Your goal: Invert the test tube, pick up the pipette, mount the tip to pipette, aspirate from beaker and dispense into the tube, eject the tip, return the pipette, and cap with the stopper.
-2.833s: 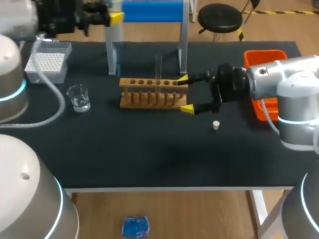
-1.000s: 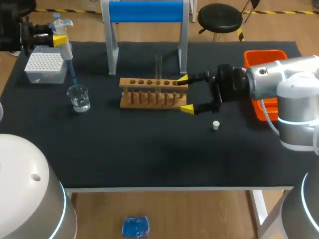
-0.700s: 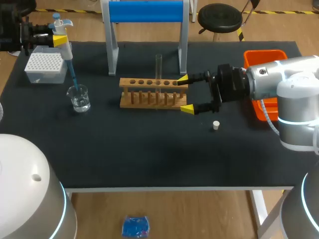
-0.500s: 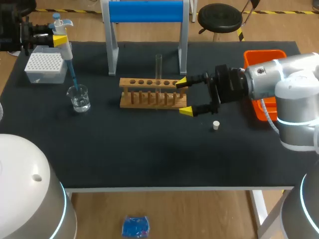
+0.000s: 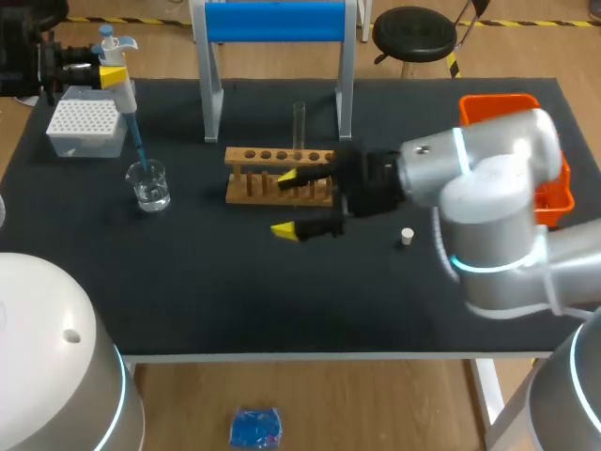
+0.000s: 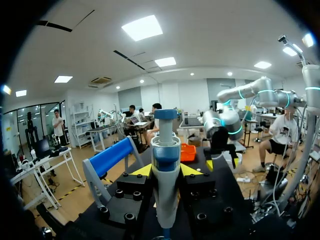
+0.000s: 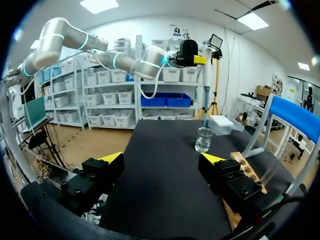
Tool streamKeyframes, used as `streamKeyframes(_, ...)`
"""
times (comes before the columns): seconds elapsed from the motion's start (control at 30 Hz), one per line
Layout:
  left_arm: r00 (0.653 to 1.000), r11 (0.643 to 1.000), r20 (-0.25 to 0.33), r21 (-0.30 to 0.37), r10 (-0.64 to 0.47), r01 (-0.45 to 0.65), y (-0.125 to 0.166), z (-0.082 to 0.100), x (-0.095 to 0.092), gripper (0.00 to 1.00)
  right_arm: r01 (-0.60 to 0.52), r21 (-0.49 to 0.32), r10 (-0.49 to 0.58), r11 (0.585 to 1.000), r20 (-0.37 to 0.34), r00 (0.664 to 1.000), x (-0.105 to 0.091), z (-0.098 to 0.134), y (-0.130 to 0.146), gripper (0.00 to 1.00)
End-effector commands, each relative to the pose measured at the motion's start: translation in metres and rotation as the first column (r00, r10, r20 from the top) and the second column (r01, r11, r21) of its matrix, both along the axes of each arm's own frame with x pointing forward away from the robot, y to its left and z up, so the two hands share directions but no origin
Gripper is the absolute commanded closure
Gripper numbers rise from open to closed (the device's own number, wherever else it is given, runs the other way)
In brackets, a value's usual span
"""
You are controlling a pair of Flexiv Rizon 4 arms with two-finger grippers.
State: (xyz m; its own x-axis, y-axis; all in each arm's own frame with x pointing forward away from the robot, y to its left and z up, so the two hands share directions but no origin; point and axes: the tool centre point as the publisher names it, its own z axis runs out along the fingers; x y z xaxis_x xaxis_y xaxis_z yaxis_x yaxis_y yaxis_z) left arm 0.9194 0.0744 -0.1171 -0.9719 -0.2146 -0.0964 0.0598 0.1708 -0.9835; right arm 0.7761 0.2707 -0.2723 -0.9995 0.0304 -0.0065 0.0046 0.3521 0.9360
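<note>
Left end effector (image 5: 112, 76) gripping pipette (image 5: 123, 101), tip (image 5: 138, 154) in beaker (image 5: 149, 186)

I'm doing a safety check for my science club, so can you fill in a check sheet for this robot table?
Surface: black table, no spill that I can see.
Job's things: test tube upright in the wooden rack; beaker; tip box; stopper lying loose; blue-topped stand at the back.
Clutter: orange bin at the right edge.
Grippers: left gripper shut on the pipette, whose tip reaches down into the beaker; right gripper open, at the rack's front side.
Cables: nothing seen on the table.
Surroundings: nothing seen reaching over the table.
</note>
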Motion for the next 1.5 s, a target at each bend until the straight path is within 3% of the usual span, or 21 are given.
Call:
streamKeyframes(0.03,1.000,1.000,0.001,0.000,-0.001,0.001,0.000,0.000,0.000,1.00,0.020,-0.030,-0.020,0.999,0.003,1.000,0.009,-0.030,0.097,0.00)
streamKeyframes(0.27,1.000,1.000,0.001,0.000,-0.001,0.001,0.000,0.000,0.000,1.00,0.026,-0.028,-0.026,0.999,-0.001,1.000,0.027,-0.040,0.148,0.00)
streamKeyframes(0.43,1.000,1.000,0.001,0.000,-0.001,0.001,0.000,0.000,0.000,1.00,0.029,-0.048,-0.028,0.998,0.016,0.999,0.034,-0.043,0.163,0.00)
streamKeyframes(0.63,1.000,1.000,0.001,0.000,-0.001,0.001,0.000,0.000,0.000,1.00,0.057,-0.068,-0.054,0.996,0.039,0.998,0.041,-0.045,0.156,0.00)
streamKeyframes(1.5,1.000,1.000,0.001,0.000,-0.001,0.001,0.000,0.000,0.000,1.00,0.107,-0.056,-0.106,0.993,0.025,0.994,0.056,-0.061,0.110,0.00)
